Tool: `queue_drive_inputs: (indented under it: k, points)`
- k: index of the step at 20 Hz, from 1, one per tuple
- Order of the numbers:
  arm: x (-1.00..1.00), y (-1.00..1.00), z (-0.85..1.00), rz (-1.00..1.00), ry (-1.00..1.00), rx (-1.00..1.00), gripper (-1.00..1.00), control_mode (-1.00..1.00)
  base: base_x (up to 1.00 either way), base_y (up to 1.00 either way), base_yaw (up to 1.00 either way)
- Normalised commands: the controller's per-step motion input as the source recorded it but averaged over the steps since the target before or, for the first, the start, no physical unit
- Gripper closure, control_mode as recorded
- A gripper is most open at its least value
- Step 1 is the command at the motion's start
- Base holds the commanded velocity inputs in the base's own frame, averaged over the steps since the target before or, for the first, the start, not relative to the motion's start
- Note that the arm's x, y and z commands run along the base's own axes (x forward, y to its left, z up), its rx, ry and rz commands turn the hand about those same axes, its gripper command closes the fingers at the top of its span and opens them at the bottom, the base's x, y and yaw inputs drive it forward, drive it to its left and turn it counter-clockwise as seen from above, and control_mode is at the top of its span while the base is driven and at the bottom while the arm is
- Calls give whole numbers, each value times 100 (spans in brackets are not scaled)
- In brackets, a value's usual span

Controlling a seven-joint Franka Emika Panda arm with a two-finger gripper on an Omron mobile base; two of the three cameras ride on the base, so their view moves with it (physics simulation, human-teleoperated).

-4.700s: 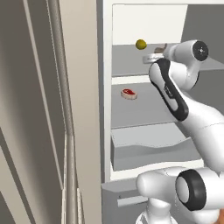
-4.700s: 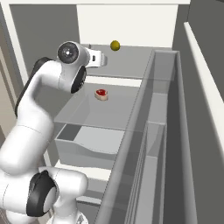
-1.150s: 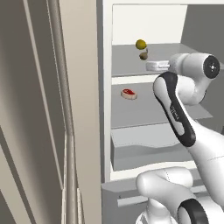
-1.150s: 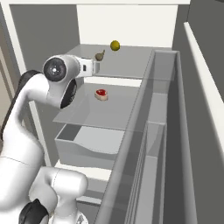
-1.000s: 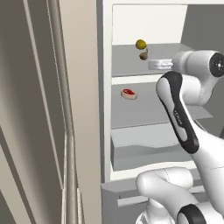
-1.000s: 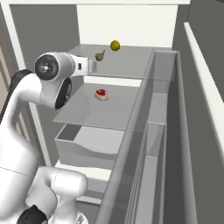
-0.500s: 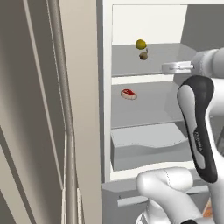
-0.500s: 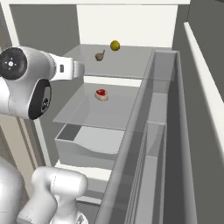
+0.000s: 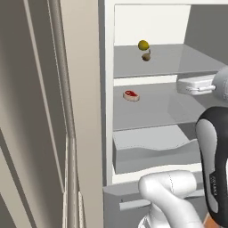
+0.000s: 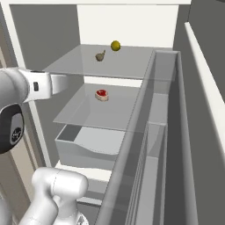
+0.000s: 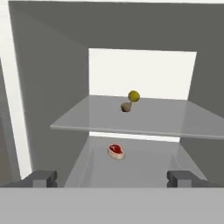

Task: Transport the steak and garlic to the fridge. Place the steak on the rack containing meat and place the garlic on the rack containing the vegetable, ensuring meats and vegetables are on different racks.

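Note:
The fridge [image 9: 108, 111] stands open. On its upper glass rack lies the garlic [image 9: 146, 56] [image 10: 100, 56] [image 11: 126, 107], a small beige bulb, right beside a yellow round fruit or vegetable [image 9: 143, 45] [image 10: 115, 45] [image 11: 134, 96]. One rack lower lies the steak [image 9: 131, 95] [image 10: 102, 94] [image 11: 116, 151], red with a pale rim. My gripper [image 9: 179, 85] [image 10: 66, 83] [image 11: 111, 178] hangs in front of the racks, level with the gap between them, well short of both things. Its fingers [image 11: 42, 177] stand wide apart with nothing between them.
Below the lower rack sits a white crisper drawer [image 9: 151, 151] [image 10: 88, 147]. The open fridge door with its clear bins [image 10: 154, 114] runs along the right of the right base view. A tall cabinet front with a long bar handle [image 9: 60, 111] stands to the fridge's left.
The hand has drawn back out of the fridge from the upper rack and dropped a little. The garlic, earlier at the gripper, has been set down on the upper rack; the yellow thing and the steak have stayed where they were.

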Motion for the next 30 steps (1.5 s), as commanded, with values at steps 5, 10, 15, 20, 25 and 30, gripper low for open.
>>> queue_drive_inputs:
  k: [5,10,15,20,25,30]
  points:
    - [-61,7,10,-7,-5,-2,-100,-100,0,0,0]
    - [-77,9,14,0,-11,0,-100,-100,0,0,0]
    - [-26,5,12,0,-1,0,-100,100,-35,0,0]
    - [0,0,0,0,0,0,-100,100,-100,9,0]
    - [0,0,0,0,0,0,-100,100,-100,11,0]
    - [0,0,0,0,0,0,-100,100,-100,16,0]
